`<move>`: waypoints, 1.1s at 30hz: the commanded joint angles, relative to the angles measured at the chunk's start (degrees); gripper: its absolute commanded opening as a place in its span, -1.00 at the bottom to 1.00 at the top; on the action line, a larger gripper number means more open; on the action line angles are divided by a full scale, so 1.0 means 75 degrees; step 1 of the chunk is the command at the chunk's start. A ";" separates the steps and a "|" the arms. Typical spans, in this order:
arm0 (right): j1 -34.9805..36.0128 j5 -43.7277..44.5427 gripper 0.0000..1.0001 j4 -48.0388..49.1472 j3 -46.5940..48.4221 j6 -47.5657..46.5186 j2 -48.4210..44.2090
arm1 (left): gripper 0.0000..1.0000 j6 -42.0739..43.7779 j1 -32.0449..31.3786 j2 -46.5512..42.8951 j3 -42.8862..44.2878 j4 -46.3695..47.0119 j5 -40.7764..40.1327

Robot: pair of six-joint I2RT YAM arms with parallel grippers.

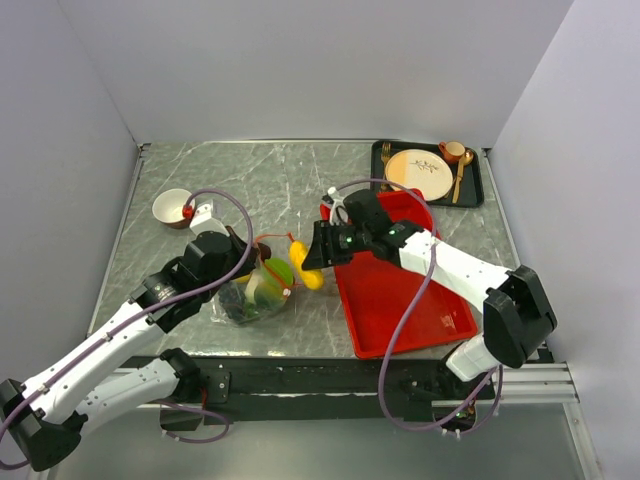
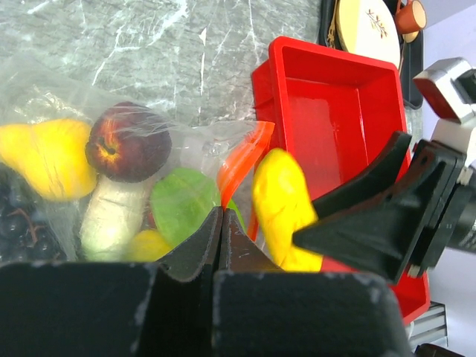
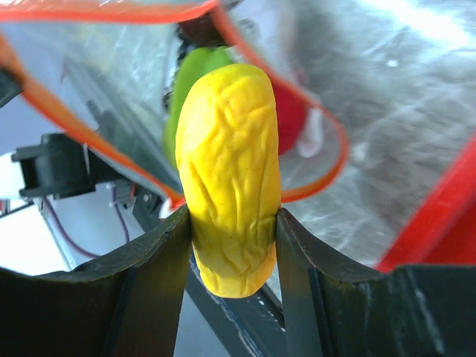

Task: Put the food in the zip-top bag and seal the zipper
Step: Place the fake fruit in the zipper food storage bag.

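The clear zip-top bag (image 1: 255,295) lies left of centre on the table, its mouth held open. Inside are a red fruit (image 2: 128,141), a yellow pear (image 2: 48,156), a white vegetable (image 2: 111,216), a green piece (image 2: 182,201) and dark grapes (image 2: 13,223). My left gripper (image 2: 222,212) is shut on the orange-red zipper (image 2: 242,160) edge. My right gripper (image 3: 232,223) is shut on a wrinkled yellow food piece (image 3: 229,171), just in front of the bag's mouth rimmed by the zipper (image 3: 111,13). From above, the yellow piece (image 1: 305,265) hangs beside the bag.
A red tray (image 1: 400,300) lies right of the bag under the right arm. At the back right, a dark tray (image 1: 478,190) carries a cream plate (image 1: 418,172), gold cutlery and a small cup. A small bowl (image 1: 172,207) stands at the back left.
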 commanded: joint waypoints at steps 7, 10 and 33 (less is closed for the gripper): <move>0.0503 -0.0028 -0.28 0.0028 0.0956 -0.0222 0.0277 | -0.99 0.0105 -0.0008 0.0038 0.0108 0.0269 0.0147; 0.0550 -0.0110 -0.27 0.0074 0.1260 -0.0234 0.0582 | -0.98 0.0187 -0.0019 0.0096 0.0143 0.0234 0.0264; 0.1182 -0.0508 -0.17 0.0719 0.2222 0.0411 0.1825 | -0.98 0.0199 -0.0019 -0.0020 0.0272 0.0105 0.0311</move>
